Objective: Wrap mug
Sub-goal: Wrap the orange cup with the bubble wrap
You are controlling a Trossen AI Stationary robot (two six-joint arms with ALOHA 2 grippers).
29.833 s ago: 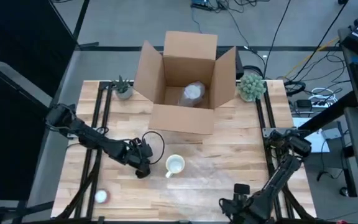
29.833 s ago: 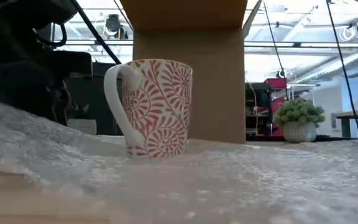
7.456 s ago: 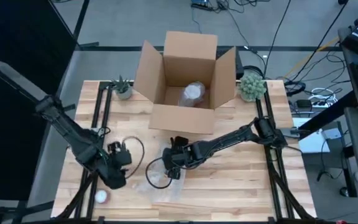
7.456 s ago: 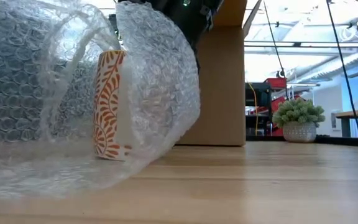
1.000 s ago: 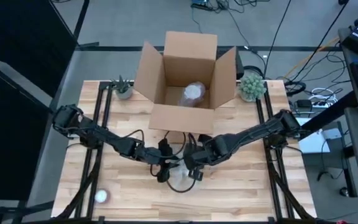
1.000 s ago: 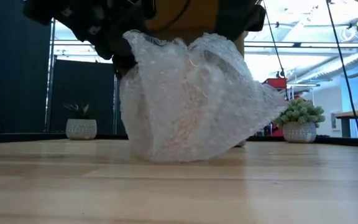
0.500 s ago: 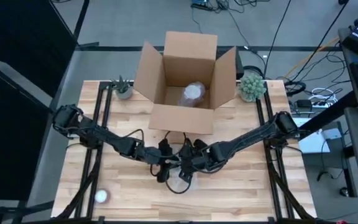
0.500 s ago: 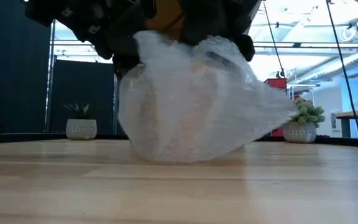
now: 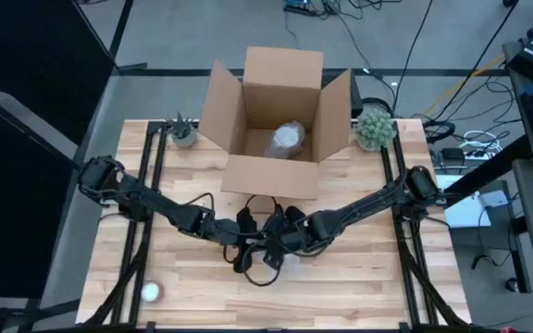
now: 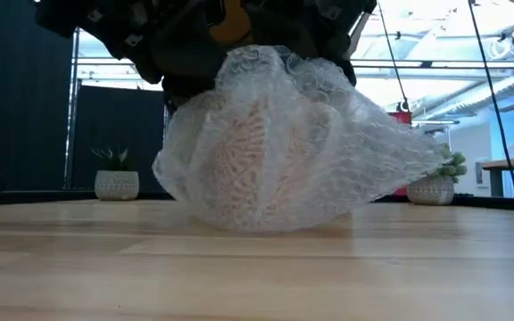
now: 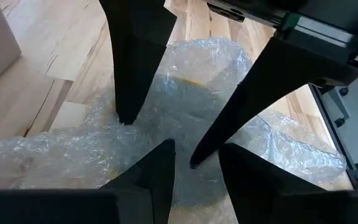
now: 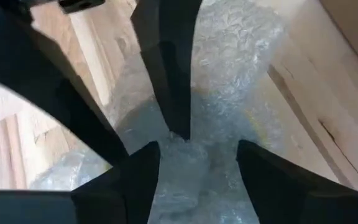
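- Wooden worktop [image 9: 359, 277] holds an open box [image 9: 280, 120] at the back, with a small plant [image 9: 374, 128] beside it.
- Both arms reach in from the sides and meet at the middle of the worktop, just in front of the box.
- The mug [image 10: 257, 147] sits there on the worktop, all covered in bubble wrap [image 10: 364, 165]. Its red pattern shows faintly through the wrap.
- The left claw [image 9: 245, 242] is right on top of the bundle, on its left side. Its fingers [image 11: 135, 56] are apart, and their tips press into the wrap.
- The right claw [image 9: 280, 242] is on the bundle's right side, touching the wrap too. Its fingers [image 12: 179, 68] are also apart, with wrap between them.
- The two claws almost touch each other above the mug.
- One end of the wrap sticks out in a point toward the plant.
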